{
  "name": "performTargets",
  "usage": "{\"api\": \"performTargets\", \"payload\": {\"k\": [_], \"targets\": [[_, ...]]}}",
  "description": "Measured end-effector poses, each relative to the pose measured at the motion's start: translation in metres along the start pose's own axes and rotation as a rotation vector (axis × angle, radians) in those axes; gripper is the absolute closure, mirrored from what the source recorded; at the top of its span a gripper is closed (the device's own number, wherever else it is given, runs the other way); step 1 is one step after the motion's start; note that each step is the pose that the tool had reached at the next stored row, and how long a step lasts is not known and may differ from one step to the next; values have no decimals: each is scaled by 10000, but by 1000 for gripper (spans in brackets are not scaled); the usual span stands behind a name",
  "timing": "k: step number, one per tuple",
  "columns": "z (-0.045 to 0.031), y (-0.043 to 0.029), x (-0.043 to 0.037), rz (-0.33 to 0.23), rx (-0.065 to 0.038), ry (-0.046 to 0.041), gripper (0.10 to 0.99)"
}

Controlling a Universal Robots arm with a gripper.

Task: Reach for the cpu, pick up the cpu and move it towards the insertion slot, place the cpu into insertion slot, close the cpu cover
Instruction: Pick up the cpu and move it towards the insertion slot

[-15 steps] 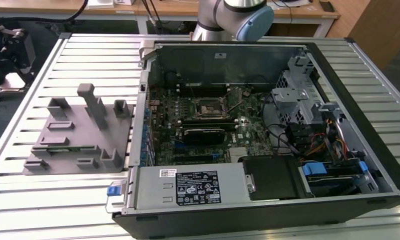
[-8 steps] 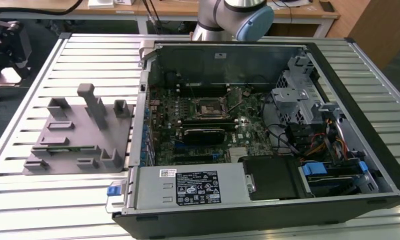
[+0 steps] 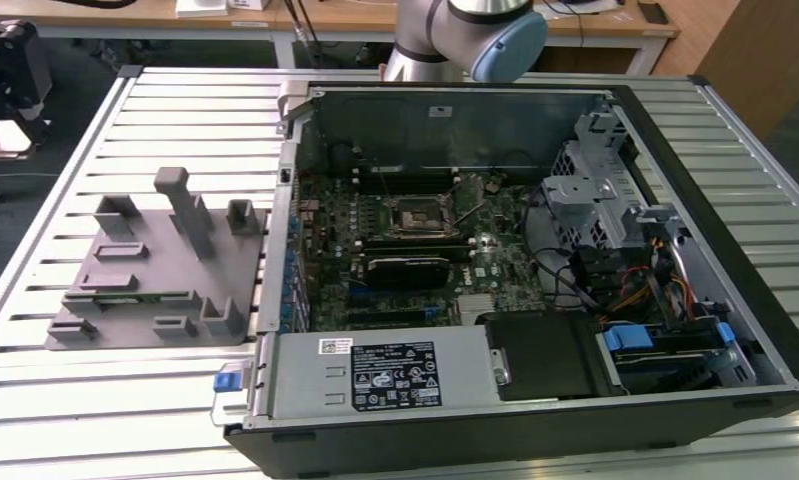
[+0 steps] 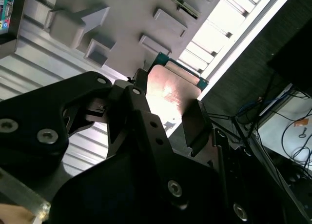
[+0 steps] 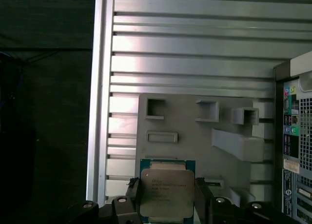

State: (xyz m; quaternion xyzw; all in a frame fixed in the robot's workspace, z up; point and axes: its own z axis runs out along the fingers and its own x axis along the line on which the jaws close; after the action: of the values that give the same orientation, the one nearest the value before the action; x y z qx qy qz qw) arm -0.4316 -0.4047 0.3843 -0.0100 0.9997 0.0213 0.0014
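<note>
Cpu (image 5: 165,191) is pinched in my end effector (image 5: 166,200), the fingers closed to just its width, one finger (image 5: 132,197) on each of two opposite edges. That leaves the silvery top bare and facing my first wrist view. I judge the edge hold is deliberate: nothing presses on the top or on the contact side, and the chip stays square to my fingers, so its thin green rim reads straight across beyond the tips. In the second wrist view the cpu (image 4: 171,94) catches a bright glare between the same two fingers (image 4: 195,122), with nothing else touching it. The grey fixture (image 5: 185,119) lies well beyond my fingertips on the slatted surface (image 5: 195,38), so I take the chip to be held clear of it. The case (image 5: 295,136) stands beside that fixture, off to one side of the end effector. In the exterior view the insertion slot (image 3: 410,218) sits in the motherboard (image 3: 493,250), with no chip in it that I can make out.
</note>
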Motion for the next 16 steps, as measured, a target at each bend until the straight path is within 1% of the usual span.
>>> {"api": "performTargets", "payload": {"k": [8, 13, 16], "targets": [[-175, 7, 0, 0, 1, 1, 557], [-231, 10, -5, 0, 2, 2, 557], [-239, 10, -23, 5, 6, -1, 557]]}}
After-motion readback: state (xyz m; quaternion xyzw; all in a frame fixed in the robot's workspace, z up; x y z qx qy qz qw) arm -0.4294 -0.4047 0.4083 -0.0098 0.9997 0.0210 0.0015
